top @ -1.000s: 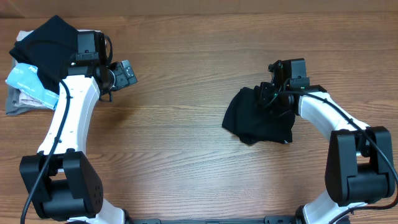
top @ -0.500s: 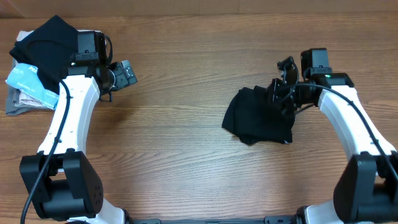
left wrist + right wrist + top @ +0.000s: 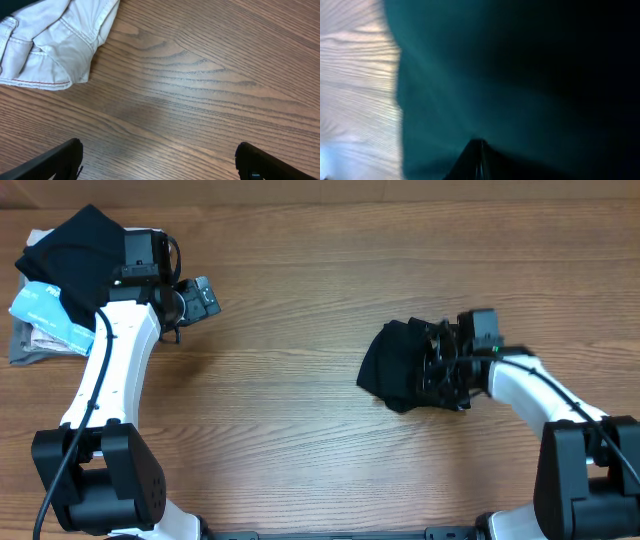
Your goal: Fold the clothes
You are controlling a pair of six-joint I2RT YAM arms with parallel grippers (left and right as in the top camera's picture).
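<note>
a: what has changed since a second ago?

b: only the right arm. the right gripper (image 3: 440,365) was at the far right edge of the plain black short-sleeved shirt (image 3: 393,365). it then swung out to the right, and now it lies low over the shirt's right part. the shirt has kept its place and its crumpled shape, and the left arm has not shifted.

a: take me across from the left.

b: at the far left corner of the brown wooden table (image 3: 300,430) sits a pile of folded garments. there is a black folded garment (image 3: 75,235) on top, a light-blue garment (image 3: 42,310) below it and a beige garment (image 3: 28,340) at the bottom. just right of the pile hangs the left gripper (image 3: 205,298). its jaws are spread wide over bare wood with nothing between them. its wrist camera shows the beige garment's (image 3: 50,40) stitched hem at upper left.

a: and the shirt?

b: it lies right of centre on the table, well apart from the pile, bunched into a dark heap.

a: the right claw?

b: it is closed tight. its wrist view is almost all dark cloth (image 3: 520,75), with a strip of table (image 3: 355,100) at the left and the fingers (image 3: 477,160) together against the fabric. i cannot tell whether any fold is pinched between them.
</note>
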